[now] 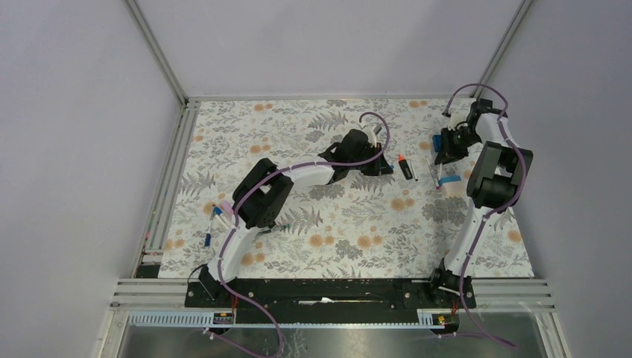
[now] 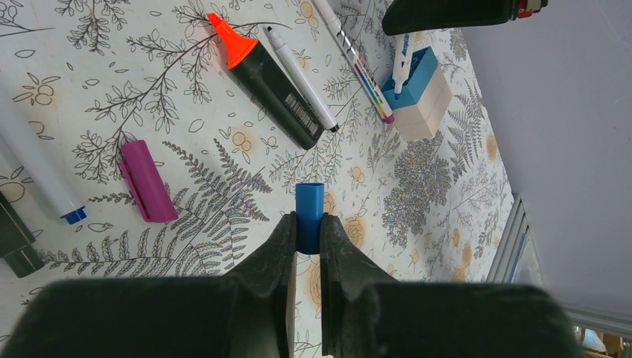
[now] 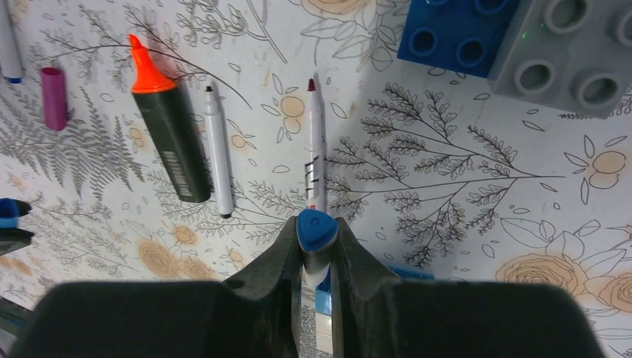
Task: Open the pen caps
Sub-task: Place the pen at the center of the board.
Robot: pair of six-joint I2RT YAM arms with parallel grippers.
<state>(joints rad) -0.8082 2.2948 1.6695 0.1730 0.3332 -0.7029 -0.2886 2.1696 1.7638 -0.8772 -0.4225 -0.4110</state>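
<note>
Left gripper [image 2: 307, 233] pinching blue cap [image 2: 310, 200], left of orange-tipped highlighter [image 2: 277, 88]. Right gripper [image 3: 316, 242] clamping blue-ended pen [image 3: 313, 226], right of highlighter.

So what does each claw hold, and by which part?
Left claw pinches a blue cap at one end; right claw grips a pen near its blue end.
</note>
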